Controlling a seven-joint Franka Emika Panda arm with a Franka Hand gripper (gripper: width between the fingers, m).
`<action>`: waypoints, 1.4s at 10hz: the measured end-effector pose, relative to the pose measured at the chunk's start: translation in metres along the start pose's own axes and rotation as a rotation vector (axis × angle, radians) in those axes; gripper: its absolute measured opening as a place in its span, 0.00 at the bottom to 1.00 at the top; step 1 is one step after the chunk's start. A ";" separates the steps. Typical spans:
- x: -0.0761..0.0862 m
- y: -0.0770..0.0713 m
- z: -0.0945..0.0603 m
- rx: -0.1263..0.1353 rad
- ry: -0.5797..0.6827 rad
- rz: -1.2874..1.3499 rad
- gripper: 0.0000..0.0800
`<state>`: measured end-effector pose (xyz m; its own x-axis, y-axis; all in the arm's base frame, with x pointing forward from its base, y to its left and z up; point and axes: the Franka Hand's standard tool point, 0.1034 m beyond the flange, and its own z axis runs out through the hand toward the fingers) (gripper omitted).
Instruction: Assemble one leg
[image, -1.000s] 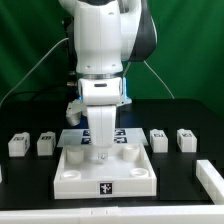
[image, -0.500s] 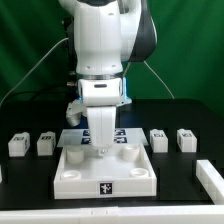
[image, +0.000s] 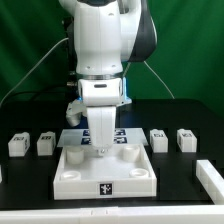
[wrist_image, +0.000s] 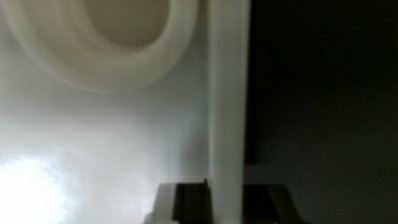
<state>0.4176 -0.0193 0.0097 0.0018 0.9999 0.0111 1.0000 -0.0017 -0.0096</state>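
The large white tabletop (image: 105, 172) with round corner sockets lies in the middle of the black table. My gripper (image: 102, 152) stands straight down at its far rim. In the wrist view the rim (wrist_image: 228, 110) runs as a white ridge between my two dark fingers (wrist_image: 187, 203), which press it from both sides; my gripper (wrist_image: 228, 192) is shut on it. A round socket (wrist_image: 111, 40) shows beside the ridge. Two legs (image: 17, 144) (image: 46, 143) stand at the exterior view's left and two more (image: 158, 139) (image: 185, 139) at its right, all apart from my gripper.
The marker board (image: 124, 134) lies just behind the tabletop, partly hidden by my arm. A white part (image: 211, 178) sits at the exterior view's near right edge. A green wall stands at the back, with a cable hanging at the left.
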 end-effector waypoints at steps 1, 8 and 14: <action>0.000 0.000 0.000 0.000 0.000 0.000 0.07; 0.038 0.039 -0.004 -0.013 0.019 0.026 0.07; 0.078 0.074 -0.001 -0.058 0.044 0.012 0.07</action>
<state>0.4919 0.0582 0.0106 0.0132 0.9984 0.0553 0.9987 -0.0159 0.0482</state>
